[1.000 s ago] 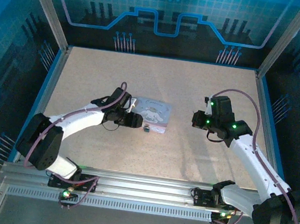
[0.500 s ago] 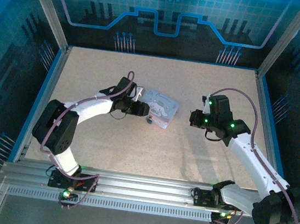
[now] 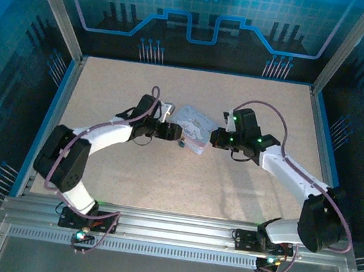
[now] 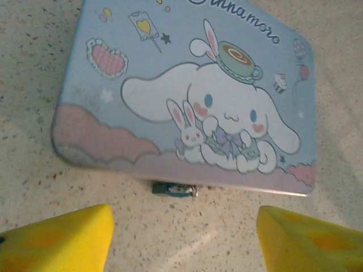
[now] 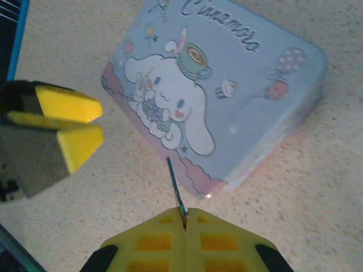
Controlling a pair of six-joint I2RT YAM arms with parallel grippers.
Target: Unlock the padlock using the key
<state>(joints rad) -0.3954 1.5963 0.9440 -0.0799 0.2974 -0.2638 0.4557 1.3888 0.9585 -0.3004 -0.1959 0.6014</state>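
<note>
The right fingers (image 5: 185, 221), shut on the key (image 5: 176, 190), have been brought in from the right to the tin (image 4: 187, 85). The left fingers (image 3: 172, 133) have been spread wider and hold nothing. The padlock (image 4: 174, 189) lies against the tin's near edge; insertion is judged next.

The tin (image 4: 187, 85) is smooth, softly glossy printed metal, the padlock (image 4: 173, 189) shiny, the table (image 4: 34, 187) matt and speckled.
</note>
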